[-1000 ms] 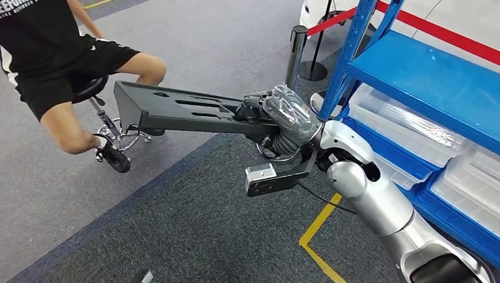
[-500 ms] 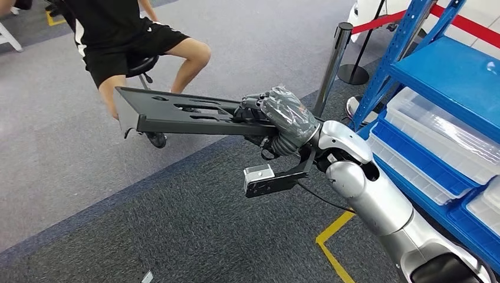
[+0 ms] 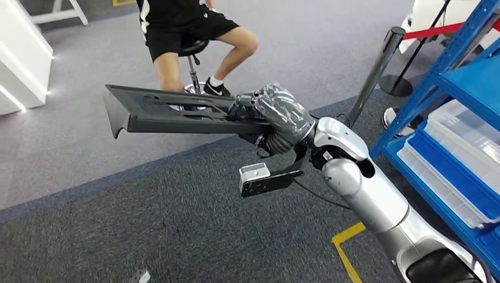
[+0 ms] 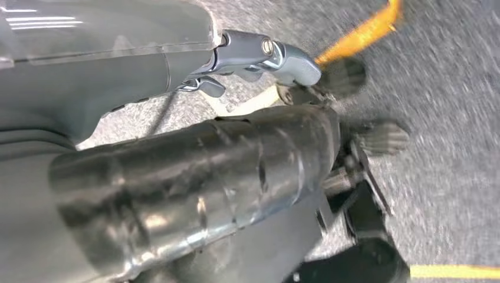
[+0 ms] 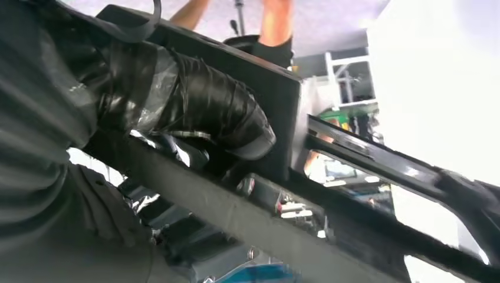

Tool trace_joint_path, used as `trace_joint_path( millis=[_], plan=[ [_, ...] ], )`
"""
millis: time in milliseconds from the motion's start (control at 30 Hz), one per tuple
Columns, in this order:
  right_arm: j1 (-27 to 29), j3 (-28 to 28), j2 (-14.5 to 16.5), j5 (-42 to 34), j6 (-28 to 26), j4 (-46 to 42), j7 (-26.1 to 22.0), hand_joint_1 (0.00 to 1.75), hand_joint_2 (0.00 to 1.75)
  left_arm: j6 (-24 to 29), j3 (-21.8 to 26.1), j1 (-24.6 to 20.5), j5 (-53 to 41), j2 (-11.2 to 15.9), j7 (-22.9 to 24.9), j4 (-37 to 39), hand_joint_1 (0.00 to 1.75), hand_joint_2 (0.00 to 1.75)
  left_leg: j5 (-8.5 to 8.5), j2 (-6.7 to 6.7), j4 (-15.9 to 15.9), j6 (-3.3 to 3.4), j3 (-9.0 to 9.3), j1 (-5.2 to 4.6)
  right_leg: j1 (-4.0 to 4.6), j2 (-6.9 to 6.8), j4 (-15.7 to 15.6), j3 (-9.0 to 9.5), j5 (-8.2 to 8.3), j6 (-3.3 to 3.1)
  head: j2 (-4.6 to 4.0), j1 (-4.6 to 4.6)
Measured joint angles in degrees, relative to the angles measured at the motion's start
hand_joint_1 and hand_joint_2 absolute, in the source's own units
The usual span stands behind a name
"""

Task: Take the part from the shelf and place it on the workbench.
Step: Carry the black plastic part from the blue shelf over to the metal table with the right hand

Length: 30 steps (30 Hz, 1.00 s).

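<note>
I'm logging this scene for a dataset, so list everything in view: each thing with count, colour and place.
Long flat plastic part with slots: one, black, held out level over the carpet.
Metal shelf rack: one, blue, far right.
Clear plastic bins: several, on the rack's shelves.
Stanchion post: one, dark, beside the rack.
Floor tape: yellow, by the rack.
White furniture: far left.
Person on a stool: one, black clothes, behind the part.
Right hand: grips the part's near end.
Left hand: hangs over the carpet.
</note>
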Motion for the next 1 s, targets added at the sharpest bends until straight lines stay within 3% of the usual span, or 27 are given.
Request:
trace_joint_path(
  millis=[33, 100, 133, 167, 200, 233, 300, 367, 400, 433, 500, 533, 567, 633, 667, 733, 767, 800, 867, 900, 933, 1000],
  plan=[
    [0.0, 0.0, 0.0, 0.0, 0.0, 0.0, 0.0, 1.69, 1.75, -0.1, 0.1, 0.1, 0.0, 0.0, 0.0, 0.0, 0.0, 0.0, 0.89, -0.48, -0.3, 0.51, -0.49, 0.09, -0.14, 1.53, 1.0, -0.45, -1.47, 0.28, 0.0, 0.02],
    [0.1, 0.1, -0.1, 0.0, 0.0, 0.1, 0.1, 1.69, 1.75, -0.2, 0.1, 0.1, 0.0, 0.0, 0.0, 0.0, 0.0, 0.0, 2.62, -1.45, -0.5, 1.18, -2.02, 0.18, -0.34, 5.71, 6.0, -1.92, -7.06, 0.63, 0.0, 0.01],
    [0.1, 0.1, -0.1, 0.0, 0.0, 0.1, 0.1, 1.69, 1.75, -0.2, 0.1, 0.0, 0.0, 0.0, 0.0, 0.0, 0.0, 0.0, 3.42, -2.1, -0.5, 1.41, -3.04, 0.18, -0.32, 7.04, 9.8, -2.75, -9.94, 0.64, 0.0, 0.02],
    [0.2, 0.1, -0.2, 0.0, 0.0, 0.1, 0.2, 1.69, 1.75, -0.3, 0.1, 0.0, 0.0, 0.0, 0.0, 0.0, 0.0, 0.0, 4.16, -2.87, -0.3, 1.43, -4.07, 0.15, -0.29, 7.6, 13.2, -3.24, -11.63, 0.63, 0.0, 0.02],
    [0.2, 0.1, -0.3, 0.0, 0.0, 0.2, 0.2, 1.69, 1.75, -0.3, 0.2, 0.0, 0.0, 0.0, -0.1, 0.0, 0.0, 0.0, 4.83, -3.68, -0.2, 1.39, -5.07, 0.12, -0.29, 7.79, 15.2, -3.08, -11.97, 0.57, 0.0, 0.02],
    [0.3, 0.1, -0.3, 0.0, 0.0, 0.2, 0.2, 1.69, 1.75, -0.3, 0.2, 0.0, 0.0, 0.0, -0.2, 0.0, 0.0, 0.0, 5.45, -4.51, 0.0, 1.3, -6.1, 0.11, -0.3, 7.9, 15.5, -2.09, -11.24, 0.48, 0.0, 0.02],
    [0.3, 0.1, -0.3, 0.0, 0.0, 0.2, 0.2, 1.69, 1.75, -0.1, 0.2, 0.1, 0.2, 0.0, -0.6, 0.0, 0.0, 0.0, 6.47, -6.03, 0.5, 0.97, -7.88, 0.23, -0.37, 8.99, 10.2, 2.62, -8.76, 0.16, 0.0, 0.02],
    [0.2, 0.1, -0.3, 0.0, 0.0, 0.1, 0.3, 1.69, 1.75, 0.3, 0.3, 0.1, 0.6, 0.0, -1.2, 0.0, 0.0, 0.0, 7.4, -7.4, 1.0, 0.37, -9.27, 0.33, -0.38, 11.39, 2.9, 7.52, -8.73, -0.19, 0.0, 0.01],
    [0.1, 0.1, -0.3, 0.0, 0.0, 0.1, 0.3, 1.69, 1.75, 0.5, 0.3, 0.1, 0.8, 0.0, -1.4, 0.0, 0.0, 0.0, 7.87, -8.09, 1.3, -0.02, -9.68, 0.38, -0.31, 12.23, 0.8, 8.82, -9.25, -0.34, 0.0, 0.02],
    [0.1, 0.1, -0.3, 0.0, 0.0, 0.1, 0.4, 1.69, 1.75, 0.6, 0.4, 0.1, 0.8, 0.0, -1.5, 0.0, 0.0, 0.0, 8.37, -8.77, 1.2, -0.46, -9.88, 0.43, -0.11, 12.22, 0.1, 9.14, -9.49, -0.46, 0.0, 0.04],
    [0.0, 0.1, -0.3, 0.1, 0.0, 0.1, 0.4, 1.69, 1.75, 0.7, 0.5, 0.4, 0.8, 0.1, -1.6, 0.1, 0.0, 0.0, 9.12, -9.64, 1.0, -1.22, -10.18, 0.54, -0.14, 10.82, -0.2, 8.96, -8.77, -1.03, 0.0, 0.1],
    [-0.1, 0.2, -0.2, 0.1, 0.1, 0.1, 0.4, 1.69, 1.75, 0.6, 0.6, 0.6, 0.7, 0.1, -1.6, 0.1, 0.0, 0.0, 8.59, -8.88, 1.5, -1.48, -10.62, 0.53, -0.2, 10.04, -0.4, 8.8, -8.3, -1.48, 0.0, 0.0],
    [-0.2, 0.2, -0.2, 0.2, 0.1, 0.0, 0.5, 1.69, 1.75, 0.5, 0.6, 0.7, 0.7, 0.1, -1.6, 0.1, 0.0, 0.0, 7.11, -7.49, 3.1, -1.7, -11.42, 0.53, -0.32, 9.21, -0.6, 8.56, -7.81, -1.88, 0.0, -0.11],
    [-0.2, 0.2, -0.2, 0.2, 0.1, -0.1, 0.6, 1.69, 1.75, 0.4, 0.6, 0.7, 0.6, 0.1, -1.7, 0.1, 0.0, 0.0, 2.39, -4.19, 9.4, -2.15, -13.83, 0.72, -0.1, 7.66, -0.7, 7.85, -7.11, -2.33, 0.0, -0.35],
    [-0.2, 0.2, -0.2, 0.3, 0.2, -0.1, 0.6, 1.69, 1.75, 0.4, 0.6, 0.7, 0.6, 0.1, -1.8, 0.1, 0.0, 0.0, 0.36, -3.36, 13.3, -2.41, -15.07, 0.92, 0.03, 6.81, -0.7, 7.45, -6.83, -2.35, 0.0, -0.35],
    [0.0, 0.2, -0.2, 0.3, 0.2, -0.1, 0.7, 1.69, 1.75, 0.6, 0.6, 0.8, 0.7, 0.1, -1.8, 0.1, 0.0, 0.0, -0.89, -2.77, 17.6, -2.75, -15.57, 1.26, 0.2, 5.09, -0.7, 6.74, -6.41, -2.22, 0.0, -0.36],
    [0.0, 0.2, -0.2, 0.3, 0.2, -0.2, 0.8, 1.69, 1.75, 0.8, 0.6, 0.8, 0.7, 0.1, -1.8, 0.1, 0.0, 0.0, -0.2, -2.61, 16.7, -2.78, -14.2, 1.35, 0.25, 4.29, -0.6, 6.49, -6.28, -2.13, 0.0, -0.37],
    [-0.1, 0.2, -0.2, 0.4, 0.2, -0.2, 0.9, 1.69, 1.75, 1.0, 0.7, 0.9, 0.8, 0.1, -1.8, 0.1, 0.0, 0.0, 0.98, -2.14, 13.4, -2.69, -11.51, 1.37, 0.28, 3.51, -0.6, 6.35, -6.2, -2.02, 0.0, -0.37],
    [-0.3, 0.2, -0.2, 0.5, 0.2, -0.2, 0.9, 1.69, 1.75, 1.5, 0.8, 0.9, 0.9, 0.1, -1.7, 0.1, 0.0, 0.0, 2.12, 0.14, 5.4, -2.09, -5.94, 0.83, 0.39, 2.04, -0.6, 6.24, -6.1, -1.73, 0.0, -0.37],
    [-0.3, 0.2, -0.2, 0.5, 0.2, -0.2, 0.9, 1.69, 1.75, 1.7, 1.0, 0.8, 1.0, 0.1, -1.8, 0.1, 0.0, 0.0, 2.34, 1.08, 2.7, -1.61, -4.29, 0.39, 0.44, 1.37, -0.7, 6.26, -6.05, -1.49, 0.0, -0.37],
    [-0.4, 0.2, -0.2, 0.5, 0.2, -0.2, 1.0, 1.69, 1.75, 1.8, 1.1, 0.8, 1.1, 0.1, -1.9, 0.1, 0.0, 0.0, 2.14, 1.51, 1.5, -1.08, -3.81, -0.06, 0.45, 0.74, -0.7, 6.28, -6.0, -1.19, 0.0, -0.37],
    [-0.4, 0.3, -0.2, 0.6, 0.2, -0.3, 1.1, 1.69, 1.75, 2.1, 1.3, 0.9, 1.1, 0.3, -2.0, 0.1, 0.0, 0.0, 2.56, 0.47, 0.8, -0.06, -3.87, -0.35, 0.4, -0.37, -0.9, 6.41, -5.98, -0.47, 0.0, -0.34]
  ],
)
